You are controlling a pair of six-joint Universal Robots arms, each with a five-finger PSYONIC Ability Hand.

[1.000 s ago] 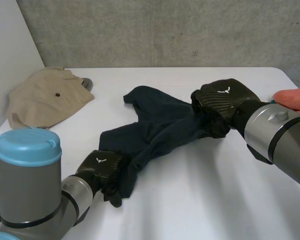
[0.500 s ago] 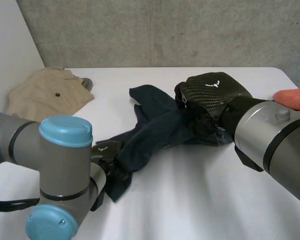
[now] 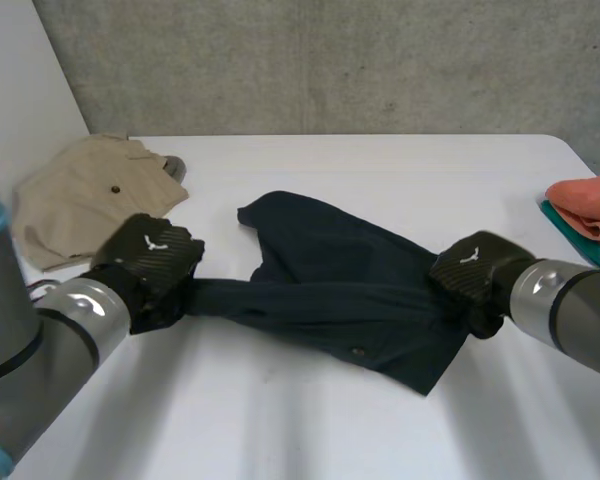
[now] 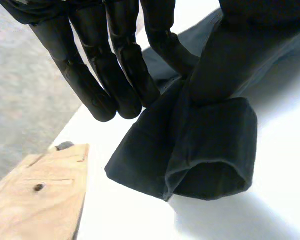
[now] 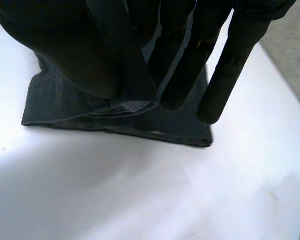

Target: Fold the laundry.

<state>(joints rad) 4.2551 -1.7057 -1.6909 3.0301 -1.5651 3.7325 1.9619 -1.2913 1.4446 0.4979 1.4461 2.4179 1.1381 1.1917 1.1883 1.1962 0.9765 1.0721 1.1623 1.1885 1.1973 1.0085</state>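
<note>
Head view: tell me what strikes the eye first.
A dark garment lies stretched across the middle of the table, pinched at one end by the left hand and at the other by the right hand. A beige garment sits at the far left corner, an orange cloth at the right edge.

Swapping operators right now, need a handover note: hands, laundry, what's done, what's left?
Left hand: pinching one end of the dark garment.
Right hand: pinching the opposite edge.
The garment is stretched between them across the table, with no fold made.
The beige garment lies rumpled at the far corner by the left arm. The orange cloth sits at the edge by the right arm.
Left to do: flatten and fold the dark garment, probably the beige one next.
</note>
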